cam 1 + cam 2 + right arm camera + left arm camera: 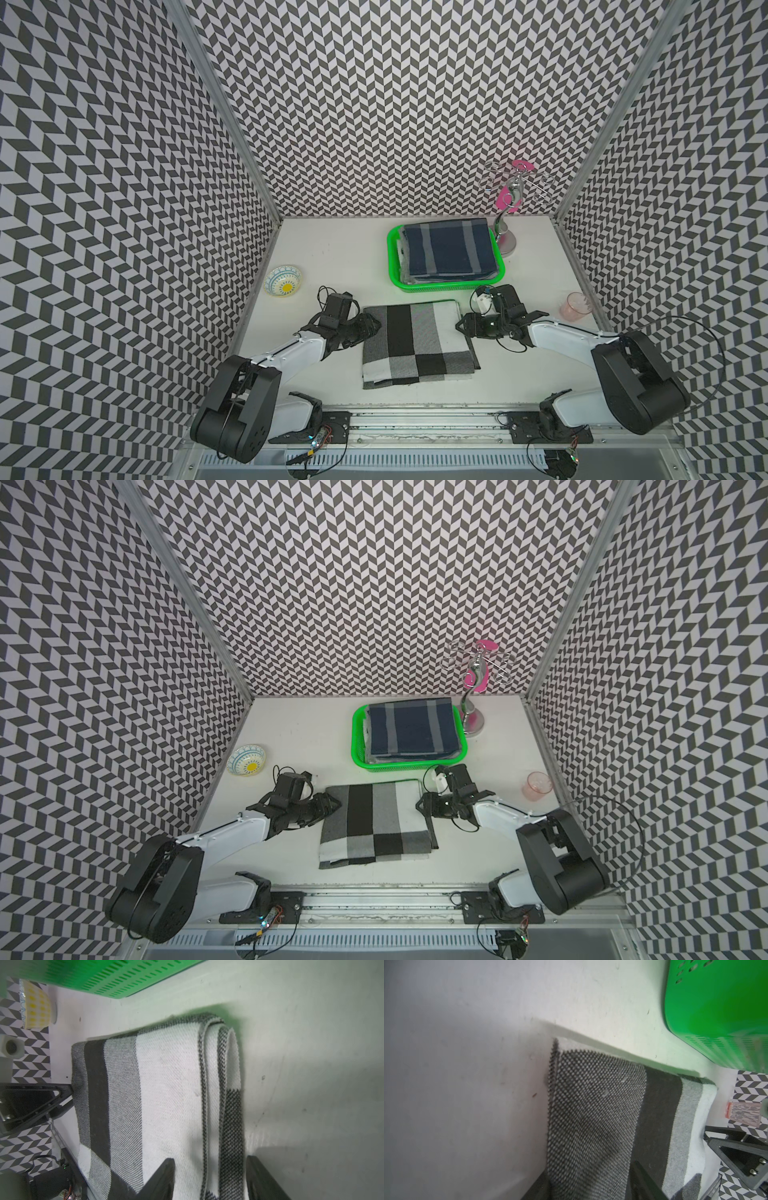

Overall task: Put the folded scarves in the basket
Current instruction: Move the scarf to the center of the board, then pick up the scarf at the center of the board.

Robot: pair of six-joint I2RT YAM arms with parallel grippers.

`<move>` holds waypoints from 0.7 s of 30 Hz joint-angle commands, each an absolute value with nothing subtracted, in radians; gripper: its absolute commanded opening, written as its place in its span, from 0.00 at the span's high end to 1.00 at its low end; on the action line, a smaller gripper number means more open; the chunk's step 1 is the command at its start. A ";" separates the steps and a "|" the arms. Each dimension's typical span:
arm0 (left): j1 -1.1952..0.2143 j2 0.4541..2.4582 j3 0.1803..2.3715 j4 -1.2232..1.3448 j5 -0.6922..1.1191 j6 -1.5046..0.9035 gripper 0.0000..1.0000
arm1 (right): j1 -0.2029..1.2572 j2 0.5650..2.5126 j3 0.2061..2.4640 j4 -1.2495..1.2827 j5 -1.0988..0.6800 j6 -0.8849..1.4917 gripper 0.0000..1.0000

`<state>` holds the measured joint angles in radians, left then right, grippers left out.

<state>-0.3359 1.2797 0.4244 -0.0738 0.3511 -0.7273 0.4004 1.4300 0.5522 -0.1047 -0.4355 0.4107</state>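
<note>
The folded scarf [415,345], a black, grey and white knit, lies flat on the white table [540,374] just in front of the green basket [390,257], not yet in it. It looks light, soft and floppy, and is several layers thick. Lifted by one edge it would likely sag and unfold, so a pinch through all layers at both side edges seems the safer hold. The left gripper [372,326] sits at its left edge and the right gripper [462,326] at its right edge, both with jaws apart and holding nothing. In the right wrist view the fingers [164,1176] straddle the looped edge. The table looks smooth. The basket holds a dark blue striped cloth [449,249] stacked to its rim, so room is tight. A metal stand [505,232] touches or nearly touches the basket, while a bowl [283,281] and a pink cup [575,306] stand off to the sides.
</note>
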 commanded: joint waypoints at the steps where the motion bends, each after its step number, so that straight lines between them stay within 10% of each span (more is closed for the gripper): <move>1: -0.367 1.311 0.358 -0.160 0.324 -0.748 0.42 | 0.421 1.464 0.502 -0.085 -0.439 0.404 0.42; 9: -0.404 1.320 0.357 -0.113 0.329 -0.773 0.47 | 0.497 1.481 0.469 -0.031 -0.431 0.455 0.48; 21: -0.448 1.358 0.308 -0.005 0.365 -0.805 0.57 | 0.564 1.522 0.484 0.068 -0.482 0.460 0.88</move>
